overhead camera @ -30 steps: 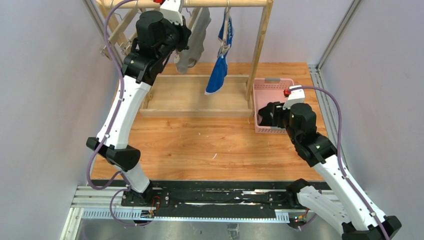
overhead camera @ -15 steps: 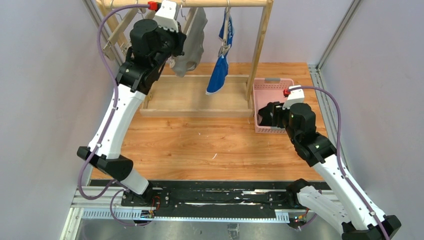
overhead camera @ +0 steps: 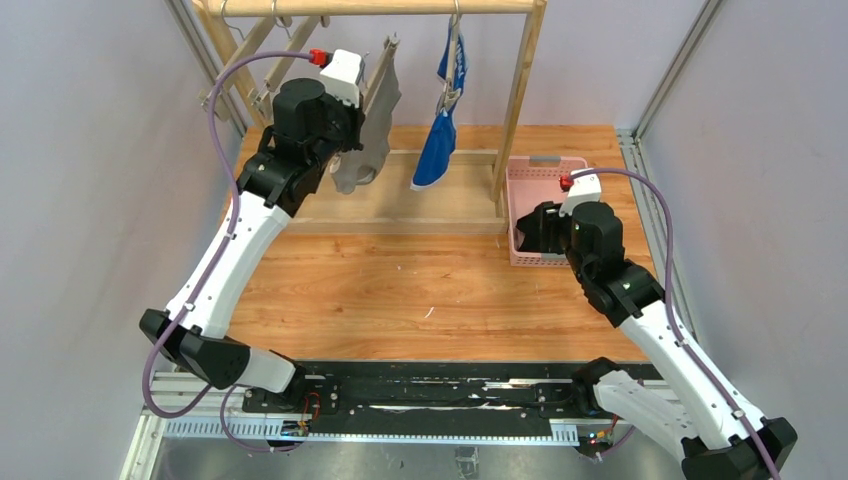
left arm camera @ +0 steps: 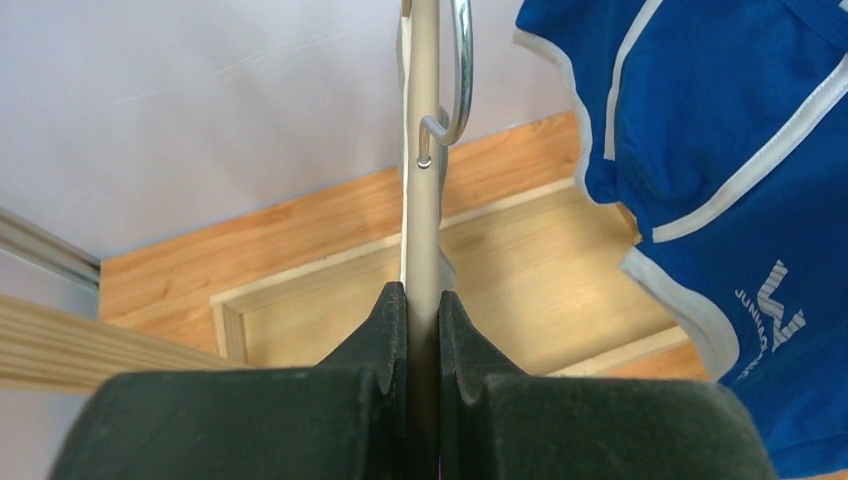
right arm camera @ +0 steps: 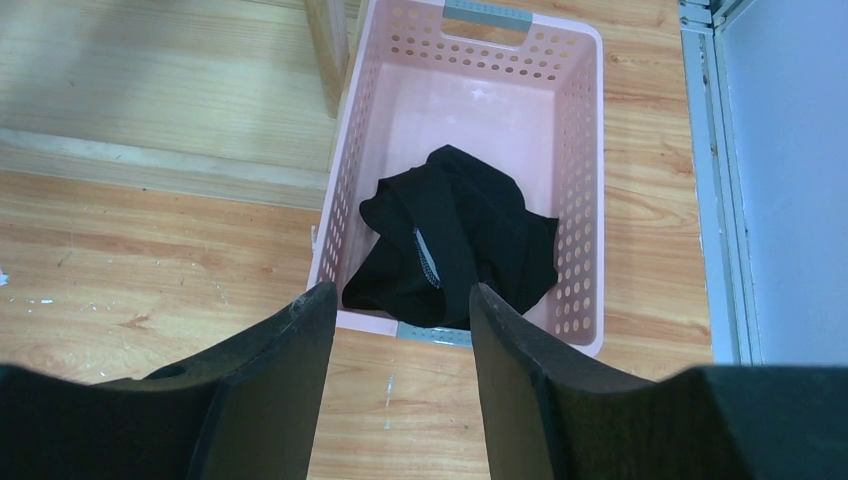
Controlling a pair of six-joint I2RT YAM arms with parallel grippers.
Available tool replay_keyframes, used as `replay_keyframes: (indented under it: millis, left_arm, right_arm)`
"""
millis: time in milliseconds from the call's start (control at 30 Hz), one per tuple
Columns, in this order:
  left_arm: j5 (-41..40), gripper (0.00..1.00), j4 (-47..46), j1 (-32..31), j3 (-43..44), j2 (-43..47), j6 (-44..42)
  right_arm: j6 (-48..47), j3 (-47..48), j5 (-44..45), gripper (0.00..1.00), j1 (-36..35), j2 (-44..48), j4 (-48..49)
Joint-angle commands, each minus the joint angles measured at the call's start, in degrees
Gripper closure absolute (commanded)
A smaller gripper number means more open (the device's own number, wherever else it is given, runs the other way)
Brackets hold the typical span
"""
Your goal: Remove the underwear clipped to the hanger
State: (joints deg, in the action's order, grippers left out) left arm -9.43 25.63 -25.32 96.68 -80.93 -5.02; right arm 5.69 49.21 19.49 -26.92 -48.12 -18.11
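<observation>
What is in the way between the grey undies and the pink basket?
The blue briefs and the rack's wooden post stand between the grey underwear, its hanger held by the left gripper, and the pink basket. The open right gripper hovers over the basket.

The left arm (overhead camera: 225, 270) is drawing back from the wooden rail (overhead camera: 400, 6), with its wrist dropping lower beneath the rail and its elbow swinging outward, away from it. The left gripper (left arm camera: 422, 300), clamped on the grey brief's hanger, is dragging the cloth along, so it is now stretching at a slant from the rail rather than hanging straight. The right arm (overhead camera: 640, 300) is edging slightly nearer the rail.
</observation>
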Motion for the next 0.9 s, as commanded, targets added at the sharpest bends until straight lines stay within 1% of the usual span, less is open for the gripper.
replay_keyframes:
  millis: [0, 100, 200, 333, 400, 467, 567, 633, 667, 700, 767, 867]
  left_arm:
    - [-0.02, 1.0, 0.62, -0.3, -0.39, 3.5, -1.83]
    - [1.27, 1.0, 6.64, -0.33, -2.79, 5.97, -2.64]
    - [2.47, 1.0, 11.82, -0.34, -6.88, 10.71, -3.65]
    - [1.49, 1.0, 17.75, -0.31, -13.49, 19.66, -3.56]
    - [2.3, 1.0, 19.96, -0.29, -16.36, 25.09, -3.0]
    - [4.06, 1.0, 22.21, -0.27, -18.78, 29.26, -2.46]
    - [8.49, 1.0, 26.24, -0.3, -19.89, 33.35, -2.04]
    - [14.17, 1.0, 28.99, -0.3, -20.32, 34.5, -1.85]
    - [16.93, 1.0, 30.39, -0.29, -20.53, 34.67, -1.95]
    - [20.06, 1.0, 31.58, -0.31, -20.9, 34.57, -2.12]
    - [24.82, 1.0, 33.48, -0.28, -21.67, 33.9, -2.2]
    - [29.07, 1.0, 36.04, -0.34, -23.09, 32.26, -2.92]
  right_arm:
    - [-0.73, -0.55, 0.16, 0.47, -1.38, 0.07, 2.21]
    - [-1.08, -1.11, -1.1, 0.46, -1.38, -0.23, 3.86]
    - [-0.64, -1.39, -2.66, 0.46, -1.37, -1.39, 5.22]
    - [-0.37, -0.75, -4.36, 0.45, -1.3, -4.19, 7.1]
    - [-0.3, -0.1, -4.95, 0.45, -1.29, -5.82, 7.86]
    - [-0.33, 0.8, -7.58, 0.45, -1.17, -7.27, 8.76]
    - [-0.99, 2.49, -13.35, 0.43, -0.84, -9.16, 9.43]
    - [-1.92, 3.43, -18.87, 0.41, -0.2, -10.11, 9.94]
    - [-2.55, 3.64, -22.12, 0.39, 0.34, -10.43, 10.34]
    - [-3.57, 3.84, -27.42, 0.39, 0.9, -10.71, 10.67]
    - [-5.21, 4.05, -34.16, 0.38, 2.18, -10.89, 10.75]
    - [-6.61, 3.45, -44.37, 0.38, 4.25, -9.56, 10.81]
